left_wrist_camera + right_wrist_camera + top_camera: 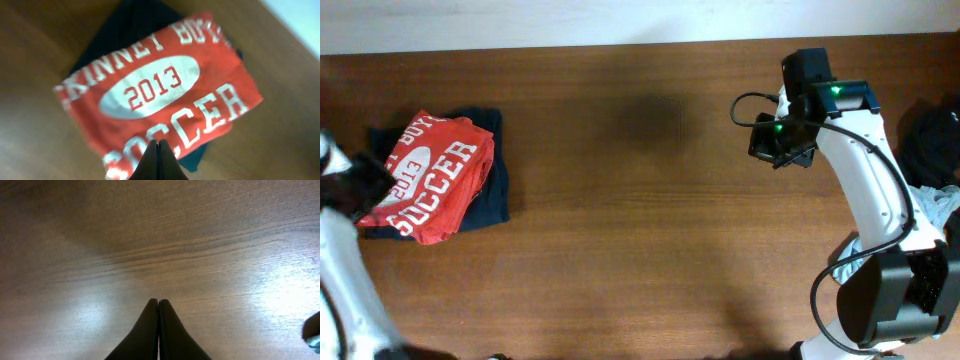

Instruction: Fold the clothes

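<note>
Two folded garments lie in a stack near the left edge of the table (650, 200): the red-orange T-shirt (430, 175) with the soccer print on top, and a navy garment (492, 195) under it. At the right edge there are more clothes, a black one (935, 140) and a grey-blue one (942, 205). Both are cut off, so their number is unclear. The left arm (340, 260) is blurred here.

From the left wrist, the left claw (158, 150) is pressed together and pinches nothing. It hangs over the near border of the T-shirt; it does not touch the cloth. If it sweeps low, the tips could catch the shirt and pull the fold open.

From the right wrist, the right claw (159, 325) is pressed together and empty over bare wood. A dark thing (312, 327) in the corner is too cut off to name.
</note>
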`<state>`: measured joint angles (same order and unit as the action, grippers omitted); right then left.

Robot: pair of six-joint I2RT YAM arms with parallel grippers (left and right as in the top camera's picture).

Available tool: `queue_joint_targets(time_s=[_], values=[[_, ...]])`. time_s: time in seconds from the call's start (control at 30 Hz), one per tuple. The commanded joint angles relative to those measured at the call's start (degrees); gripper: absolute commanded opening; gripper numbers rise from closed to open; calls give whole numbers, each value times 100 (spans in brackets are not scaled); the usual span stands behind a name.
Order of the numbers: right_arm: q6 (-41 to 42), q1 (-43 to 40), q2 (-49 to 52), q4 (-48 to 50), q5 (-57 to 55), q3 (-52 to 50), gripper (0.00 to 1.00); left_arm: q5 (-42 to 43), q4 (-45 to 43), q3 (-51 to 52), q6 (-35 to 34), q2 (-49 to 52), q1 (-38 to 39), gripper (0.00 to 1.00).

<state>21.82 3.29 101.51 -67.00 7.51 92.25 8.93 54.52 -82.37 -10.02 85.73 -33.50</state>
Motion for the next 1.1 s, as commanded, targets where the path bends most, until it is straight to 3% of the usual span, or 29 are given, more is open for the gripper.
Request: queue_joint_targets(time_s=[0.0, 0.3, 0.63, 0.67, 0.7, 0.73, 0.8, 0.87, 0.97, 1.07], values=[[-57, -37, -50, 35, -68, 2, 4, -474, -264, 326, 26, 837, 476, 1], [-59, -37, -50, 15, -70, 2, 4, -807, -472, 468, -212, 2396, 1325, 1], [-63, -37, -50, -13, -68, 2, 4, -901, -273, 140, -232, 1543, 1386, 1], [-63, -37, -50, -9, -68, 2, 4, -901, -221, 87, -232, 1333, 1353, 5], [-63, -37, -50, -7, -70, 2, 4, -903, -142, 13, -232, 931, 1274, 26], [-63, -37, -50, -7, -70, 2, 4, -903, -125, 2, -234, 719, 1217, 36], [-63, -37, -50, -9, -68, 2, 4, -922, -85, 2, -234, 313, 1088, 41], [-63, -37, -50, -7, -68, 2, 4, -942, 59, 2, -234, 20, 953, 40], [-63, -37, -50, -4, -68, 2, 4, -1093, 485, 2, -236, -122, 765, 29], [-61, -37, -50, -7, -68, 2, 4, -1088, 667, 192, -278, -44, 651, 28]])
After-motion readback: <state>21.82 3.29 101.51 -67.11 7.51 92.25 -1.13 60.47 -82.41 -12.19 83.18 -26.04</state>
